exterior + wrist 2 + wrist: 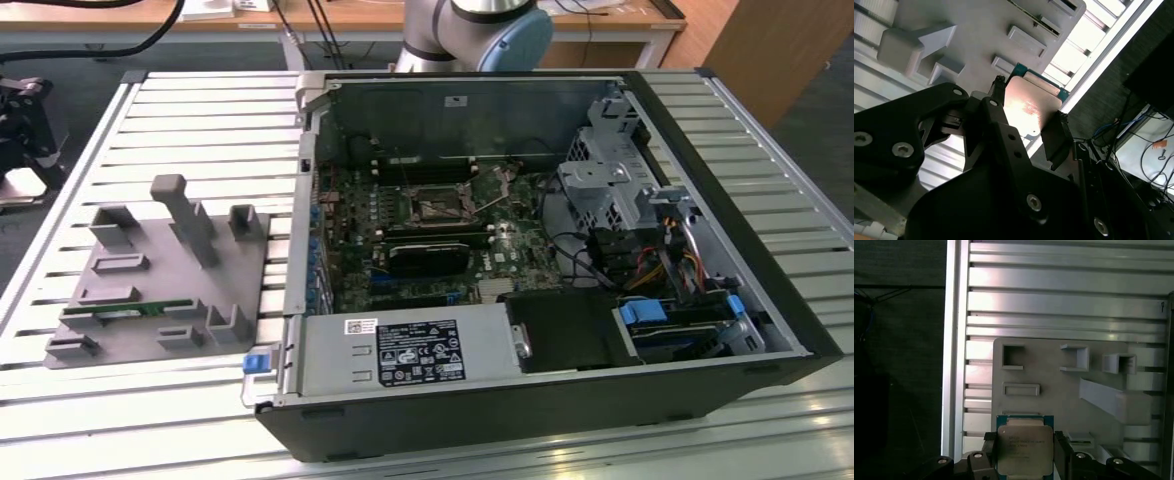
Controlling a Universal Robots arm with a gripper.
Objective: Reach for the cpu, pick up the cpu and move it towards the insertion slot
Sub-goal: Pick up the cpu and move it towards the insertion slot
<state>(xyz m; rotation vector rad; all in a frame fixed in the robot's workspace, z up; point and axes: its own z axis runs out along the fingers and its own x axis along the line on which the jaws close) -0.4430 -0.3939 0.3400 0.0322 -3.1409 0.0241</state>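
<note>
Claw [1024,442] snug around cpu [1024,450]

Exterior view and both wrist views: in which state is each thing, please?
pincer: shut on the cpu.
cpu: clamped between the fingers, metal top showing.
insertion slot: empty.
computer case: side open.
memory stick: lying in the grey tray.

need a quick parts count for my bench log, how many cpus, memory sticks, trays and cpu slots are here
cpu: 1, held in the claw
memory stick: 1, lying on the tray
tray: 1
cpu slot: 1, on the board inside the case
total: 4
</note>
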